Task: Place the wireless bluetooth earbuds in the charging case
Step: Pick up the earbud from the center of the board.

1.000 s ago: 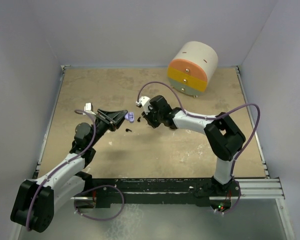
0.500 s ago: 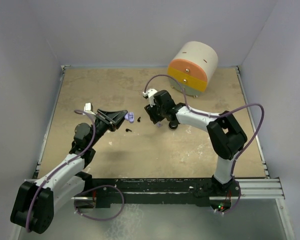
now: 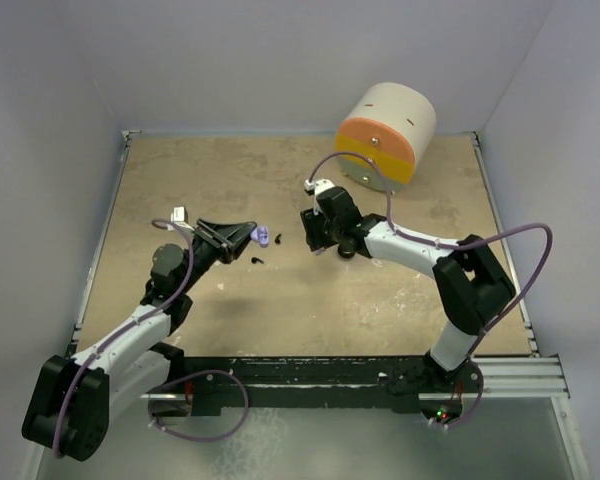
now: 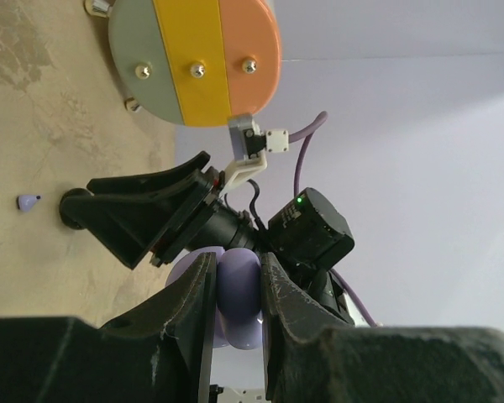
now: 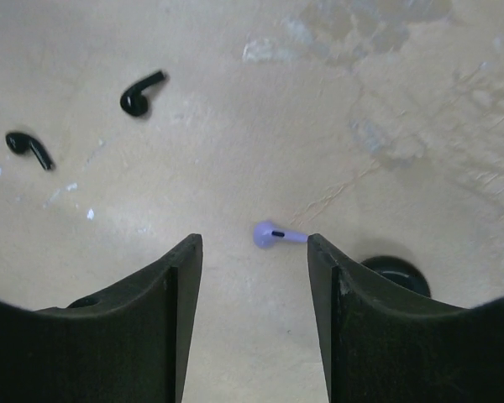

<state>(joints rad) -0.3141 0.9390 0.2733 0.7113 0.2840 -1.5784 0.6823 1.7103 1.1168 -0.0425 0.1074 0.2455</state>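
Right jaws stand apart above the worktop [image 5: 235,101], and we see one lavender earbud [image 5: 275,235] lying just ahead between them, its stem aligned finger to finger. Left jaws, farther off, are clamped on the lavender charging case [image 4: 235,302].

A tan, mottled desk [image 3: 210,175] with pale scuffs spreads under the right pincer [image 3: 311,236]. Plain lavender-grey walls [image 3: 260,60] close 3 sides, beyond it and to either side. Past the pincer, toward the far right corner, sits a round cream drawer unit [image 3: 385,135] with 3 coloured fronts. The light is soft and even.
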